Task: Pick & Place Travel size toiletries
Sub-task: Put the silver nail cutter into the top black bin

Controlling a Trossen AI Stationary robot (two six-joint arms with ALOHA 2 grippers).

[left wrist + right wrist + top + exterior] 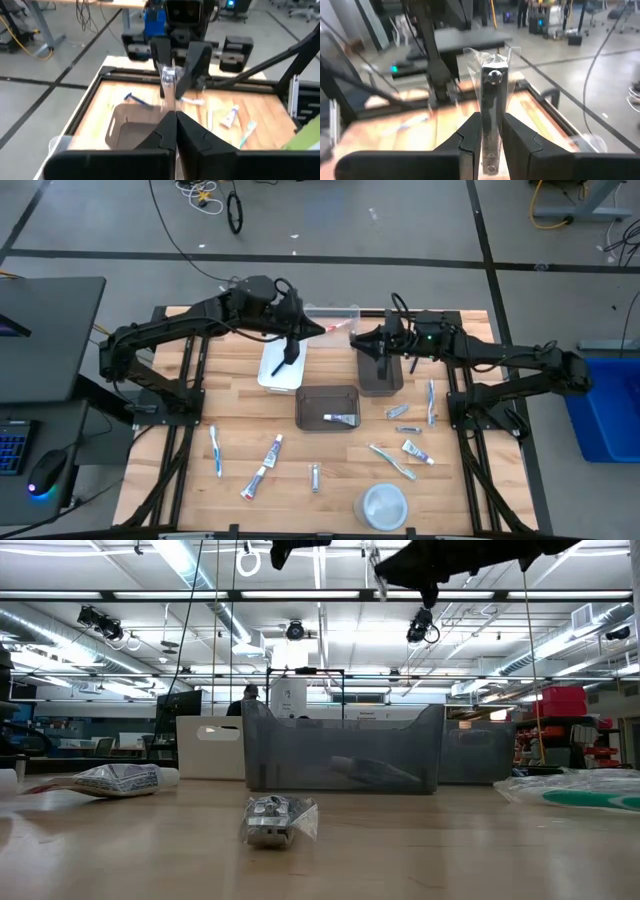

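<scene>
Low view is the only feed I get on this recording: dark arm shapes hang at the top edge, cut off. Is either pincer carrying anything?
Observer: Yes. The right wrist view shows the right pincer shut on a clear-wrapped silvery item, which stands upright between its fingers.
Operator: Where is that over the table?
Observer: From above, it is over the dark grey bin at the back right, not the middle bin that you see.
Operator: And the other arm?
Observer: The left pincer is shut with nothing showing between its fingers, above the clear bin at the back.
</scene>
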